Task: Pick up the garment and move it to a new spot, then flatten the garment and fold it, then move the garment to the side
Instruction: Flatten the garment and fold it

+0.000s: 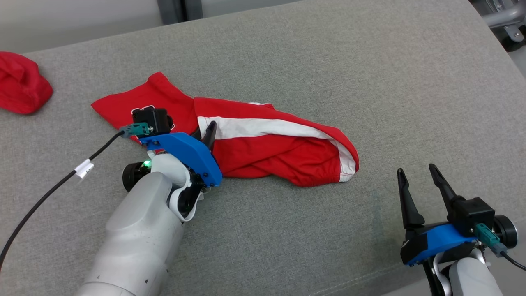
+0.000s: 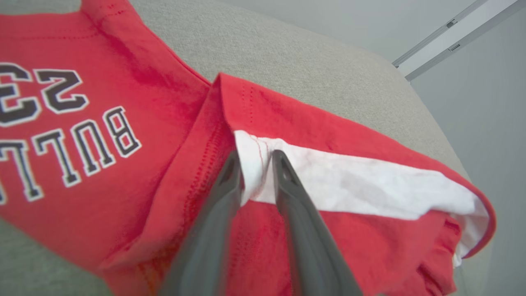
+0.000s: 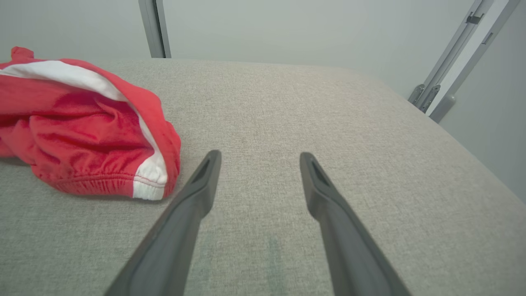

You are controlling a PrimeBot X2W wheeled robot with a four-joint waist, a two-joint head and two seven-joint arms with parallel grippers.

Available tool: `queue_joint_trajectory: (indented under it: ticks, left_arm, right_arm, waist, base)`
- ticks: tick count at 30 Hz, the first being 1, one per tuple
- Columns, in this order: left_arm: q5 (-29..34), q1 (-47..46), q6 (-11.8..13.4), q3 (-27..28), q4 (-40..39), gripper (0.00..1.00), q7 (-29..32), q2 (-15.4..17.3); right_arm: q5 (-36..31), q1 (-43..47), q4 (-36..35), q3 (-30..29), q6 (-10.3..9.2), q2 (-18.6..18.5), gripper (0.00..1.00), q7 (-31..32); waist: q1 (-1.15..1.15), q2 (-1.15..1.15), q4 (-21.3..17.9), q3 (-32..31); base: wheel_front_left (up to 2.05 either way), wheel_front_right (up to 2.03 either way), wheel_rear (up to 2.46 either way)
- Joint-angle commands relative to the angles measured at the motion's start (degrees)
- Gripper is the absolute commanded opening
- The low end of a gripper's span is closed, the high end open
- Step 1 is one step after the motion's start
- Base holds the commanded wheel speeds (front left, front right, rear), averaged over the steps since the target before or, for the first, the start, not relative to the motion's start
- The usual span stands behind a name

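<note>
My left pincer pinches a fold of the white stripe on the garment — crumpled, unlifted, in the middle of the grey cushion — while my right pincer hangs spread near the cushion's front edge, so I judge moving, flattening, folding and setting aside all remain.

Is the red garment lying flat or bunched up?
Bunched up. The garment lies crumpled on the grey cushion, folded over itself, its white stripe curling round the gathered end.
</note>
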Motion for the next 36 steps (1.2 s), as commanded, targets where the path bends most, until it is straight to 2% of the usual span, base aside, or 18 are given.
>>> queue_joint_trajectory:
  ticks: [1, 3, 5, 11, 15, 20, 23, 29, 33, 36]
  left_arm:
    - [-0.81, -0.91, -0.38, -0.85, -0.35, 0.36, -0.34, 0.02]
    - [-0.75, -1.16, -0.42, -1.71, -0.32, 0.25, -0.89, 0.05]
    - [-0.07, -1.31, -0.27, -2.50, 0.52, 0.00, -2.16, 0.04]
    - [0.11, -0.40, -0.39, -3.96, 0.12, 0.00, -5.53, 0.00]
    - [-0.39, 2.92, -0.56, -5.56, -4.58, 0.00, -9.23, 0.36]
    - [-1.07, 7.72, -0.51, -6.12, -13.32, 0.00, -10.47, 4.25]
    - [-1.11, 9.90, 0.55, -5.92, -17.26, 0.00, -10.20, 6.08]
    - [-0.09, 17.39, 6.66, -5.53, -29.67, 0.00, -7.44, 12.84]
    - [-1.28, 22.62, 10.57, -4.21, -36.08, 0.00, -5.27, 16.09]
    - [-2.39, 25.61, 12.57, -3.84, -37.81, 0.00, -3.94, 16.88]
  right_arm:
    - [0.05, -0.79, -0.25, 0.21, 0.01, 0.23, 1.00, -0.31]
    - [0.15, -0.89, -0.26, 0.30, 0.01, 0.26, 1.00, -0.31]
    - [0.26, -0.99, -0.30, 0.25, 0.01, 0.30, 1.00, -0.31]
    - [0.78, 0.16, -0.51, -1.14, 0.01, 0.36, 1.00, -0.31]
    - [1.35, 1.39, -0.45, -1.95, 0.01, 0.44, 1.00, -0.30]
    - [2.06, 2.98, 0.26, -1.04, 0.01, 0.48, 1.00, -0.29]
    - [2.45, 3.57, 0.70, -0.13, 0.01, 0.48, 1.00, -0.28]
    - [3.57, 4.25, 1.54, 1.71, 0.01, 0.50, 1.00, -0.27]
    - [3.77, 3.99, 1.82, 2.07, 0.01, 0.54, 1.00, -0.27]
    - [3.68, 3.62, 1.94, 2.21, 0.01, 0.55, 1.00, -0.27]
  waist:
    - [0.00, 0.00, -0.02, 0.14]
    - [0.00, 0.00, 0.02, 0.18]
    - [0.00, 0.00, 0.11, 0.11]
    - [0.00, 0.00, 1.47, -1.00]
    - [0.00, 0.00, 4.32, -2.96]
    - [0.00, 0.00, 7.78, -4.47]
    - [0.00, 0.00, 8.95, -4.95]
    - [0.00, 0.00, 10.70, -5.59]
    - [0.00, 0.00, 10.93, -5.59]
    - [0.00, 0.00, 10.65, -5.52]
  base:
    - [0.00, 0.00, 0.00]
    - [0.00, 0.00, 0.00]
    - [0.00, 0.00, 0.00]
    - [0.00, 0.00, 0.00]
    - [0.00, 0.00, 0.00]
    - [0.00, 0.00, 0.00]
    - [0.00, 0.00, 0.00]
    - [0.00, 0.00, 0.00]
    - [0.00, 0.00, 0.00]
    - [0.00, 0.00, 0.00]
